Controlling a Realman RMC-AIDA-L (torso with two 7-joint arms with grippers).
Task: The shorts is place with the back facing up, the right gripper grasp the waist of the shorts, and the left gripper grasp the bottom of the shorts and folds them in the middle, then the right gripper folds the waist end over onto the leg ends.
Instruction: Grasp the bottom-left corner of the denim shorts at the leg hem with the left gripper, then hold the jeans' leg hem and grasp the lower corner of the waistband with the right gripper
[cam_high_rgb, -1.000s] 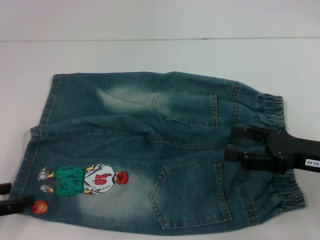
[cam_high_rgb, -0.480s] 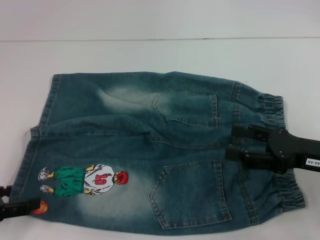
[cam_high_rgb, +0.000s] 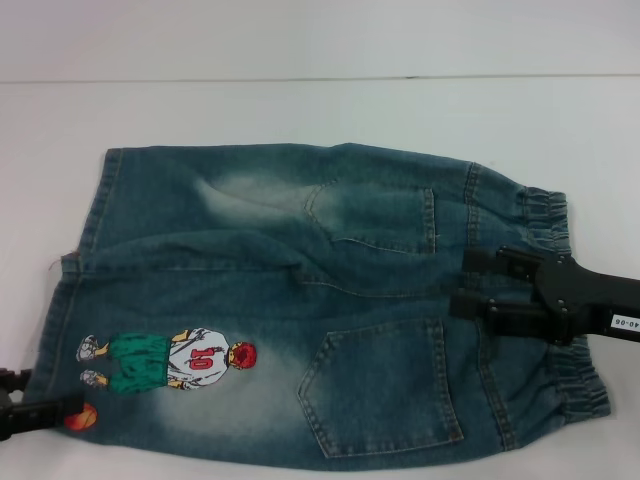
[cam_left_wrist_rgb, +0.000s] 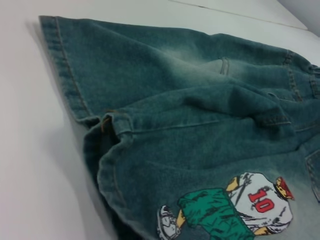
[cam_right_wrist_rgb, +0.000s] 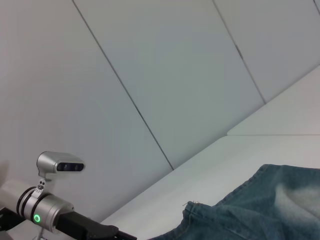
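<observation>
The shorts (cam_high_rgb: 300, 300) lie flat on the white table (cam_high_rgb: 320, 110), back up. Their gathered waist (cam_high_rgb: 548, 215) is at the right and the leg ends (cam_high_rgb: 95, 200) at the left. Both patch pockets (cam_high_rgb: 385, 395) show. The cartoon print (cam_high_rgb: 170, 362) and the orange ball (cam_high_rgb: 84, 418) sit near the bottom of the shorts. My right gripper (cam_high_rgb: 478, 284) is open over the middle of the waist end. My left gripper (cam_high_rgb: 45, 395) is open at the near leg hem, one finger lying across the orange ball. The left wrist view shows the hems (cam_left_wrist_rgb: 65, 75) and the print (cam_left_wrist_rgb: 235, 205).
A seam line crosses the table behind the shorts (cam_high_rgb: 320, 77). In the right wrist view, a paneled wall (cam_right_wrist_rgb: 150, 75) rises behind the table, and the left arm's silver cylinder with a green light (cam_right_wrist_rgb: 42, 212) shows beyond a corner of denim (cam_right_wrist_rgb: 260, 210).
My left gripper has slid a little to the right, onto the hem, and now partly covers the orange ball. The right gripper has barely shifted.
</observation>
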